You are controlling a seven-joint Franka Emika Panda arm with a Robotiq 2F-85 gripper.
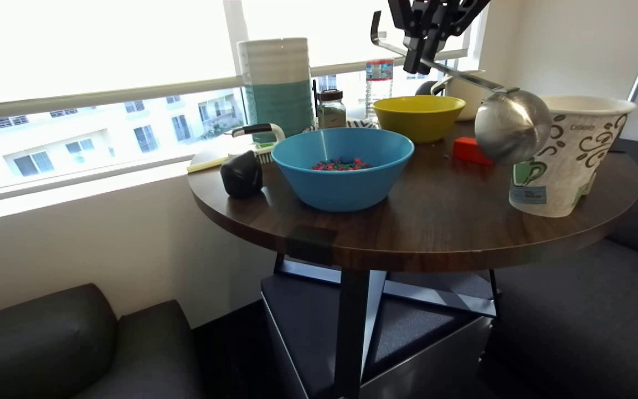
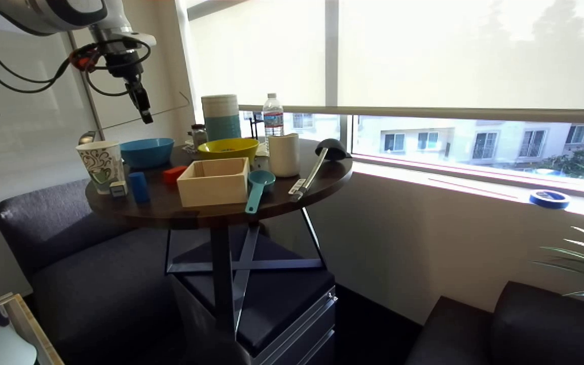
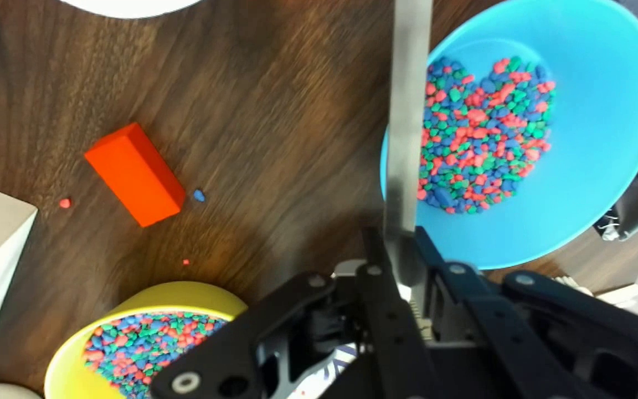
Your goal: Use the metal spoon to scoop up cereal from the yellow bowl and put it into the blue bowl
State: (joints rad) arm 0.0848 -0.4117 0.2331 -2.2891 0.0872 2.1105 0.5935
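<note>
My gripper [image 1: 417,67] is shut on the thin handle of the metal spoon [image 1: 513,127] and holds it above the table. In the wrist view the handle [image 3: 407,111] runs up from the fingertips [image 3: 399,238], and the spoon's bowl is out of view. In an exterior view the spoon's round bowl hangs by the paper tub; its inside is hidden. The blue bowl [image 1: 346,188] holds a patch of cereal [image 3: 485,133] and lies beneath and right of the handle in the wrist view. The yellow bowl [image 3: 180,296] holds more cereal [image 3: 147,343], at lower left there.
The white patterned paper tub [image 1: 568,155] stands near the spoon's bowl. A red block [image 3: 136,174] and a few loose bits lie between the bowls. A wooden box [image 2: 213,182], teal scoop [image 2: 259,185], white mug [image 2: 284,154], black ladle [image 2: 330,148] and bottle [image 2: 272,119] also stand around.
</note>
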